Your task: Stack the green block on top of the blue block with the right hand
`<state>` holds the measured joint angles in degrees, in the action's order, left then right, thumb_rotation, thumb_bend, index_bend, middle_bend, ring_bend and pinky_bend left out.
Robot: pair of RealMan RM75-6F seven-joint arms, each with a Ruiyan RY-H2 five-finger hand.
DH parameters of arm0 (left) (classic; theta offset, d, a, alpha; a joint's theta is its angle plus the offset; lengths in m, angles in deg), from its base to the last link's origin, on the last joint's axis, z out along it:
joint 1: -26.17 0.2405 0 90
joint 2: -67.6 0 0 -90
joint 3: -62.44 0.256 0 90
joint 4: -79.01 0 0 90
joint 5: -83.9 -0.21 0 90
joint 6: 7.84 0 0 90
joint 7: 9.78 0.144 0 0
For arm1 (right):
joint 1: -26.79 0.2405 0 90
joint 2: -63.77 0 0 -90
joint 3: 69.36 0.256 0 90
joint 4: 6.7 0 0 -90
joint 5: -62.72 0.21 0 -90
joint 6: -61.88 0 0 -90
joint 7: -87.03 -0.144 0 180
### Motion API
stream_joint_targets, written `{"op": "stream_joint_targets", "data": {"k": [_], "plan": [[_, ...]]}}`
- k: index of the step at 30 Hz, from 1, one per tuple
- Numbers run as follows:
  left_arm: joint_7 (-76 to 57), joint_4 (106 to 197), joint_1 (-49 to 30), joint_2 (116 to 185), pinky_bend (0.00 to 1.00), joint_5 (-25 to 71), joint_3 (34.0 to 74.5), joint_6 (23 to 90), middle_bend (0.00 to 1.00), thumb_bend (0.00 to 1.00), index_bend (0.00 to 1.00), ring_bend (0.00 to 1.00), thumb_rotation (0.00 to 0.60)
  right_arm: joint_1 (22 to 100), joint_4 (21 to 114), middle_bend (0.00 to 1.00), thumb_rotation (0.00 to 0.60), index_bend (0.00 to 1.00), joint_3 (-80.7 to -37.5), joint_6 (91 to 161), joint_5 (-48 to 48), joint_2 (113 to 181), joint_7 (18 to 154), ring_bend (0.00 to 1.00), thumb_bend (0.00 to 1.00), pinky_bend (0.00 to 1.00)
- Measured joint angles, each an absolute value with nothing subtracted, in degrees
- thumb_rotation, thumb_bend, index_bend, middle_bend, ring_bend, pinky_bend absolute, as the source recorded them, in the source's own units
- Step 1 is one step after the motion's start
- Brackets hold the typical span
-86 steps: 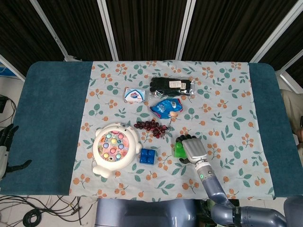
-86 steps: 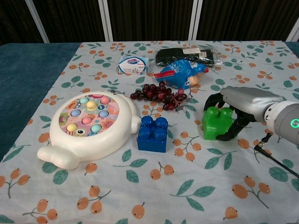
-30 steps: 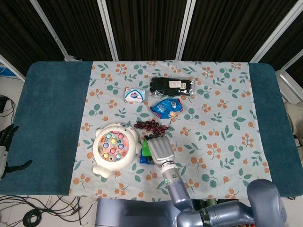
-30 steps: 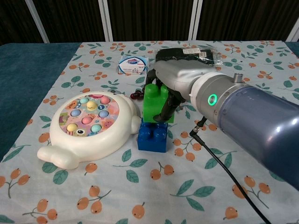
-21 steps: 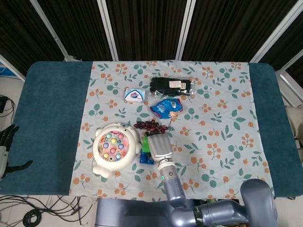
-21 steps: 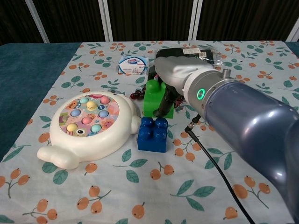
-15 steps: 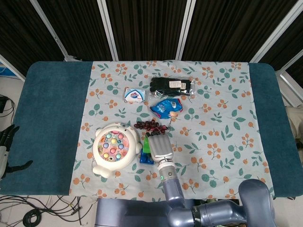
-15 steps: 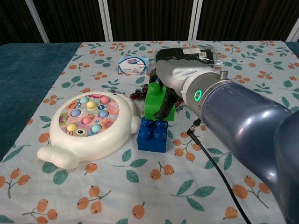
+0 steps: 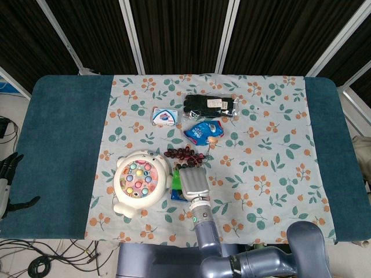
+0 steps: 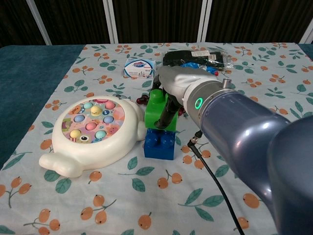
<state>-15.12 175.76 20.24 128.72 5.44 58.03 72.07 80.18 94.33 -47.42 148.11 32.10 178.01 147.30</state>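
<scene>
The green block (image 10: 156,111) sits on top of the blue block (image 10: 159,144), shifted a little toward the blue block's back side. My right hand (image 10: 177,84) grips the green block from above and from the right, with dark fingers (image 10: 166,111) down its front face. In the head view the right hand (image 9: 193,183) covers most of both blocks; only a green sliver (image 9: 175,180) and a blue edge (image 9: 175,196) show. My left hand (image 9: 7,184) hangs off the table's left edge, fingers apart and holding nothing.
A white pop-up game toy (image 10: 90,129) lies right beside the blocks on the left. Behind them are dark grapes (image 9: 184,154), a blue snack bag (image 9: 204,131), a black package (image 9: 210,106) and a small white packet (image 9: 164,116).
The right hand carried the green block from the cloth on the right over to the blue block. In the last half second it shifted slightly left and down onto it.
</scene>
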Motion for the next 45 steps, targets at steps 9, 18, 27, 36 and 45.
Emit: {"op": "stream_joint_targets", "data": {"k": [9,18,27,36,45], "plan": [[-15.3,175.8,20.2,128.7,0.0,5.6,58.0,72.0,0.0,0.0,0.0,0.0,0.6,80.1,93.3,0.53,0.6,0.6,-47.5,146.8,32.0,178.7,146.3,0.47,0.5,0.51],[-15.3,175.9,20.2,128.7,0.0,5.7,57.9,72.0,0.0,0.0,0.0,0.0,0.6,80.3,91.7,0.53,0.6,0.61,-47.4,146.2,31.5,179.1,146.2,0.47,0.5,0.51],[-15.6,176.1,20.2,128.6,0.0,5.8,57.9,71.9,0.0,0.0,0.0,0.0,0.6,79.9,91.5,0.54,0.6,0.61,-47.8,145.9,32.1,179.3,146.4,0.47,0.5,0.51],[-15.8,176.1,20.2,128.5,0.0,5.9,57.9,71.8,0.0,0.0,0.0,0.0,0.6,79.5,90.9,0.54,0.6,0.61,-48.2,145.0,32.5,179.2,146.1,0.47,0.5,0.51],[-15.8,176.1,20.2,128.6,0.0,5.9,57.8,71.9,0.0,0.0,0.0,0.0,0.6,79.3,91.7,0.54,0.6,0.61,-47.7,145.1,32.6,178.4,146.4,0.47,0.5,0.51]]}}
